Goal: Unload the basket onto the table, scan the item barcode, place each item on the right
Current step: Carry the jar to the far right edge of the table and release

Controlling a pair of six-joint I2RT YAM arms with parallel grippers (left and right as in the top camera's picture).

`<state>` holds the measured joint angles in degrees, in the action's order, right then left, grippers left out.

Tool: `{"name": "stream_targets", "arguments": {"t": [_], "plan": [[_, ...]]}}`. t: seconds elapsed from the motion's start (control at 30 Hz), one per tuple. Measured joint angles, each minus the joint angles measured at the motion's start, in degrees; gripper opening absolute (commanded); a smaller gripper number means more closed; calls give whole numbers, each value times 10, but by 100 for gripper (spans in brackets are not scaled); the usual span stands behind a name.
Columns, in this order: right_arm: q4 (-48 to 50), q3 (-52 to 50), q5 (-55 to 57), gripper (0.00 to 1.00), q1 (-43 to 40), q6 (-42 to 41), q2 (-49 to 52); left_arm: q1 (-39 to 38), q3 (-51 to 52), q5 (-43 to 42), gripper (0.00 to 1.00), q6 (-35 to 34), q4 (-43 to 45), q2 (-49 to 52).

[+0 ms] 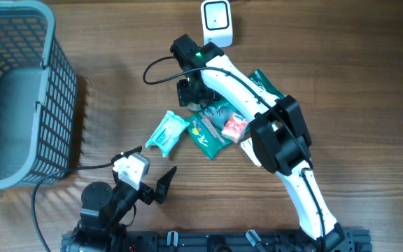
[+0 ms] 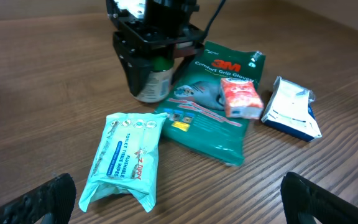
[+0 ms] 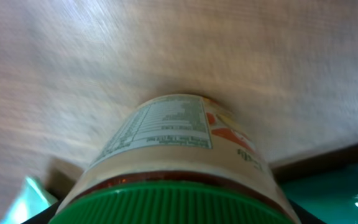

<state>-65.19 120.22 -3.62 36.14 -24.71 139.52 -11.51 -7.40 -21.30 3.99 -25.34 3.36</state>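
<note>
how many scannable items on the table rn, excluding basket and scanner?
5, left wrist view: jar at back, wipes front left, gloves pack mid, orange pack on it, white pack right. Others may hide under the arm.

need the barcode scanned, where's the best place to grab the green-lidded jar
Probably best to grip the small green-lidded jar across its round labelled body just below the lid, coming straight down. It stands upright on the wooden table, and the flat green glove packet crowds one side.

Probably a mock shop checkout. A grey shopping basket point(image 1: 61, 105) sits upper left, a white scanner point(image 1: 217, 22) top centre, on a wooden counter point(image 1: 355, 63).
</note>
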Motion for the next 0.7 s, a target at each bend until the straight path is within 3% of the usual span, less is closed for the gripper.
{"name": "stream_targets", "arguments": {"t": [0.17, 0.33, 0.7], "plan": [[-87, 43, 0, 58, -8, 10, 1, 0, 0, 0, 100, 0, 0, 0], [-249, 211, -11, 59, -25, -16, 0, 0, 0, 0, 100, 0, 0, 0], [-270, 254, -98, 59, -45, -186, -59, 0, 0, 0, 100, 0, 0, 0]]}}
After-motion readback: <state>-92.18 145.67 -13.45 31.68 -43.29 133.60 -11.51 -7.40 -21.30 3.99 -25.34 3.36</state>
